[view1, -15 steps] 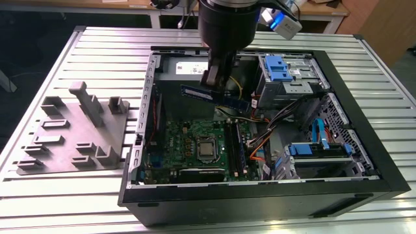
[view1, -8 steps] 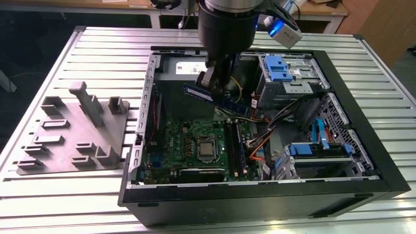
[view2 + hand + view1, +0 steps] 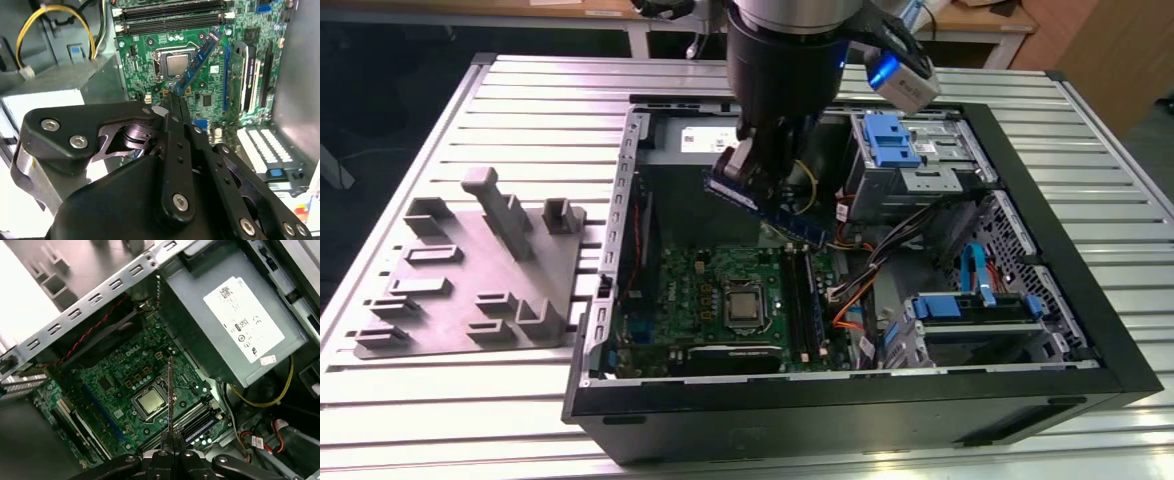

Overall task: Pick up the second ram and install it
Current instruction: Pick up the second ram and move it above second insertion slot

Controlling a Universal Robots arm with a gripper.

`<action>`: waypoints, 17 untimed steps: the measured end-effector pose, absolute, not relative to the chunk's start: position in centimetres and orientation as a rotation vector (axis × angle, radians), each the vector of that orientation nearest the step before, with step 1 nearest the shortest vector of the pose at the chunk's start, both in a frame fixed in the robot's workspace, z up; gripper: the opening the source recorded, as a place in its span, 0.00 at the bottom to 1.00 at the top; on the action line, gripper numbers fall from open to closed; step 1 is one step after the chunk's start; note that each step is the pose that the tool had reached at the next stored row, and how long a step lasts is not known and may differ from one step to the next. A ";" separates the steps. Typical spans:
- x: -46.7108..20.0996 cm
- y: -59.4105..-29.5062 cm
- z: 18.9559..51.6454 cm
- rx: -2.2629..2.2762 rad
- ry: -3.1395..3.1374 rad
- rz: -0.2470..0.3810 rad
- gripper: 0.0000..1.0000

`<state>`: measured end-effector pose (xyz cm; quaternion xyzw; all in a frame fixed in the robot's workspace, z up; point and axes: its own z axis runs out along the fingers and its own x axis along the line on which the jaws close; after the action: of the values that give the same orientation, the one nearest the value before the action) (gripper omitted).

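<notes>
The jaws are closed flat on the second ram [image 3: 771,212], pinching the thin blue-green card across its faces. In the second wrist view the ram [image 3: 200,55] runs out from the shut fingertips [image 3: 172,100], but the grip seems to sit near mid-length. It hangs in the air inside the open computer case [image 3: 854,410], which lies on the slatted counter [image 3: 520,90], well clear of the grey fixture plate [image 3: 467,280] on the exterior view's left. The card touches nothing but the jaws. It hovers over the far part of the motherboard [image 3: 680,290], beyond the processor socket [image 3: 744,300]. The memory slots [image 3: 803,300] lie below it and nearer, just to the exterior view's right of that socket. What matters is the heading. In the exterior view the ram's long axis slants from far-left down to near-right, while the slots run nearly straight from far to near. The card therefore looks skewed across them and tipped rather than level. In the first wrist view the ram [image 3: 170,390] shows edge-on as a fine line crossing beside the socket [image 3: 150,402], with the slots [image 3: 197,421] off to one side, close to the jaws. I cannot tell which slot is already filled.
</notes>
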<state>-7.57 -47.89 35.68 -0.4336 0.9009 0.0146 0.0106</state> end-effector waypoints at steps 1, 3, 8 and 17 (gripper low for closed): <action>-7.6 -47.9 35.6 -1.328 2.823 0.045 0.11; -7.6 -47.9 35.5 -1.275 2.847 0.044 0.11; -7.6 -47.9 35.3 -1.145 2.900 0.043 0.11; -7.6 -47.9 34.8 -0.902 2.983 0.040 0.11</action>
<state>-7.57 -47.89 34.81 -0.2893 0.9571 0.0127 0.0128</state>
